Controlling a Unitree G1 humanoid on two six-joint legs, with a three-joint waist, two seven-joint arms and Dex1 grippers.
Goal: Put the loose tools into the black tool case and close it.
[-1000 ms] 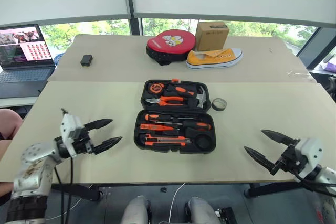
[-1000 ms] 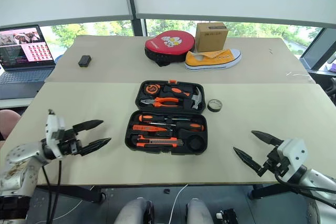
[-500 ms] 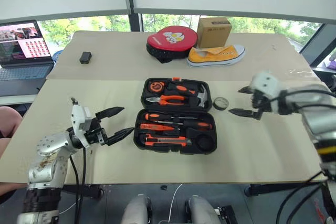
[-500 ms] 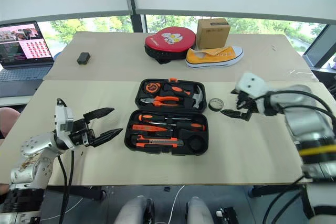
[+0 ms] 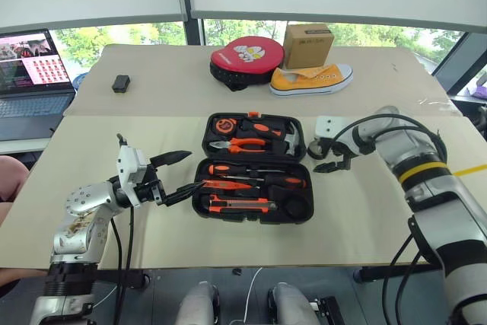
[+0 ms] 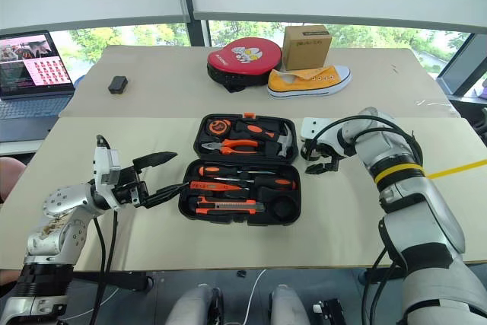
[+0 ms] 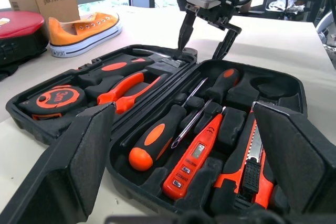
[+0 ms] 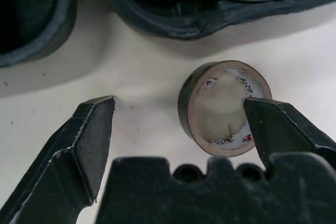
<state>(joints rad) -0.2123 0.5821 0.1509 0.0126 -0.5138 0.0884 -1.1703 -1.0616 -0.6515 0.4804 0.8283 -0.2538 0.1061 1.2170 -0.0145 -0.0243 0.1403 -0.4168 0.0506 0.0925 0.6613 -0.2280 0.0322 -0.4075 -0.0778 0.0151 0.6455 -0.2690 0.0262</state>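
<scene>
Right fingers: spread wide apart on the right gripper (image 8: 173,129), tips pointing down over the tape roll (image 8: 224,107); one finger (image 8: 278,129) overlaps the roll's rim, the other (image 8: 89,135) stands off to its side above bare surface; whether either touches the roll cannot be told.
Tape roll: small and dark, lying flat on the surface just beside the right edge of the black tool case (image 5: 255,167), outside it.
Left fingers: apart and empty on the left gripper (image 5: 179,175), pointing level toward the case's left edge, close to it without touching.
Tool case: open flat on the beige surface (image 5: 114,211); near half holds two screwdrivers (image 7: 163,129), an orange tester pen (image 7: 194,156) and a utility knife (image 7: 252,169), with a round slot at its right end empty.
Far half: tape measure (image 7: 55,99), orange-handled pliers (image 7: 128,88) and hammer (image 5: 288,141).
Around: red round pouch (image 5: 247,57), yellow sneaker (image 5: 312,80) and cardboard box (image 5: 307,45) at the far side; small black object (image 5: 120,83) and laptop (image 5: 30,81) to the left.
</scene>
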